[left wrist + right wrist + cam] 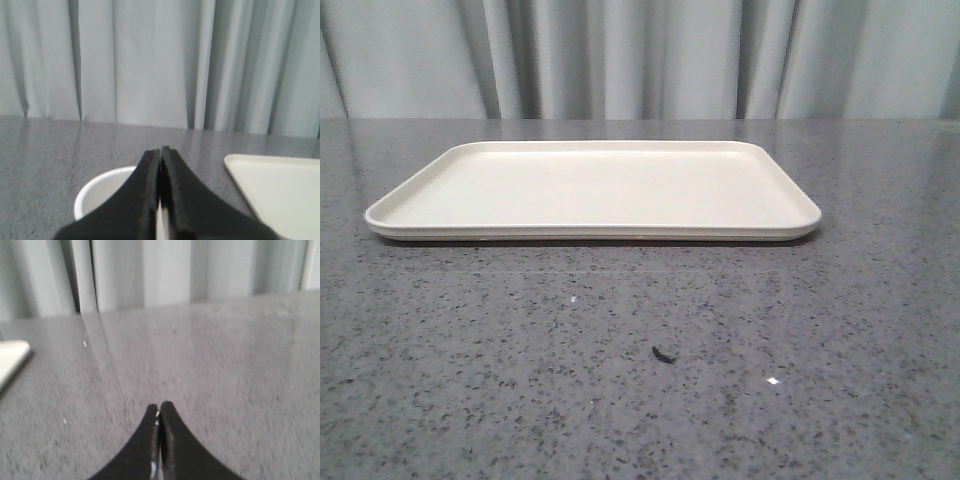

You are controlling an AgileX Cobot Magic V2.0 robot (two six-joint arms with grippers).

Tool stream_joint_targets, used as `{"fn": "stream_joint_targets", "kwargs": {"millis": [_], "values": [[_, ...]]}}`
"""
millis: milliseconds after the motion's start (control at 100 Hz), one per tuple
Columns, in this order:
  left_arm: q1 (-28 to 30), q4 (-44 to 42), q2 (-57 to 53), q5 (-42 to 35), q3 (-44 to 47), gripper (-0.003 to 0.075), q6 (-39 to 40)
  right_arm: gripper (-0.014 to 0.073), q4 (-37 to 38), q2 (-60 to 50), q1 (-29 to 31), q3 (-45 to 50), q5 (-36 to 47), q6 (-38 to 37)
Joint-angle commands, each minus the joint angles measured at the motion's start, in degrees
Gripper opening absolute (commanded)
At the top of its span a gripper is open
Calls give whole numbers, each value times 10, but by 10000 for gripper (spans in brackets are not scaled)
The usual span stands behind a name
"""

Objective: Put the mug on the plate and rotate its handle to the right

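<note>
The plate [592,190] lies flat on the grey table [640,380], long side running left to right, nothing on it, with bare table all around. The left claw [161,150] is pressed together just above the white mug [102,192], beside the plate. The right claw [159,406] is together too, over bare table.

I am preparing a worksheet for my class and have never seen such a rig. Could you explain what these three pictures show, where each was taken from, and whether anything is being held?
A two-armed robot faces a grey speckled table. The front picture looks forward over it: a cream plate lies there, nothing on it. The other two pictures come from cameras on the wrists. The left end effector has its black fingers pressed together, with the white mug just behind them; whether they pinch its rim is hidden. The right end effector is shut over bare table, holding nothing.
</note>
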State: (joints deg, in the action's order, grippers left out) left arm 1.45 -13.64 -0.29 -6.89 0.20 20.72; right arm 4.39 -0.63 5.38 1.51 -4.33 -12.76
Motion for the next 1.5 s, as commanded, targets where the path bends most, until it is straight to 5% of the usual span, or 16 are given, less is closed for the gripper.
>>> {"fn": "stream_joint_targets", "kwargs": {"millis": [0, 240, 810, 1190, 1360, 1490], "values": [[0, 4, -19, -96, 0, -19, 4, -60, -5, -8, 0, -1, 91, -1], [0, 27, -19, -100, -60, -19, 49, -60, -77, -8, 0, -57, 108, -14], [0, 25, 57, 110, -329, -19, 47, -49, -75, 146, -24, -372, -1, -13], [-8, 14, 205, 269, -512, -17, -7, 318, -52, 246, -115, -512, 31, -10], [-56, 24, 261, 354, -586, -13, -46, 328, -44, 245, -116, -510, 47, -10], [-104, 27, 286, 373, -623, 64, -68, 328, -44, 245, -116, -510, 50, -10]]}}
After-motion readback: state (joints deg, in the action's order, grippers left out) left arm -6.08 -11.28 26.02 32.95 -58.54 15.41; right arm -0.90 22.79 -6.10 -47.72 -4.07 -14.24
